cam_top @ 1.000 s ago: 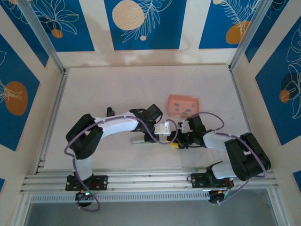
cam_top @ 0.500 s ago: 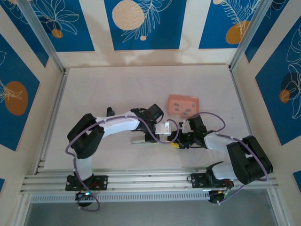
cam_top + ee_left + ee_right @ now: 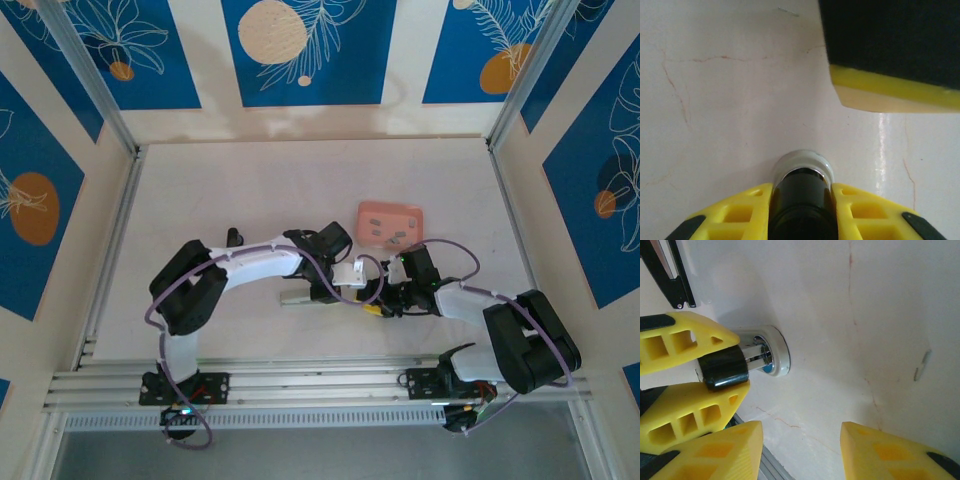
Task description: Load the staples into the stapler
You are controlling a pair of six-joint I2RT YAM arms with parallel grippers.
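Left elbow (image 3: 190, 292) crept right; I see left gripper (image 3: 801, 200) clamping black chrome-tipped stub (image 3: 722, 371), right gripper (image 3: 801, 432) spread, near black silver-railed stapler (image 3: 680, 272)

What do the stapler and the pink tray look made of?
Stapler: glossy black body, probably plastic, going by its soft sheen. Its inner rail looks like bright metal, with mirror-like highlights. Tray: matte salmon-pink, likely plastic, though it is too small in the top view to be sure.

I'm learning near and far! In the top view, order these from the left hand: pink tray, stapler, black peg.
1. stapler, just left of the left hand
2. pink tray, behind it
3. black peg, far left
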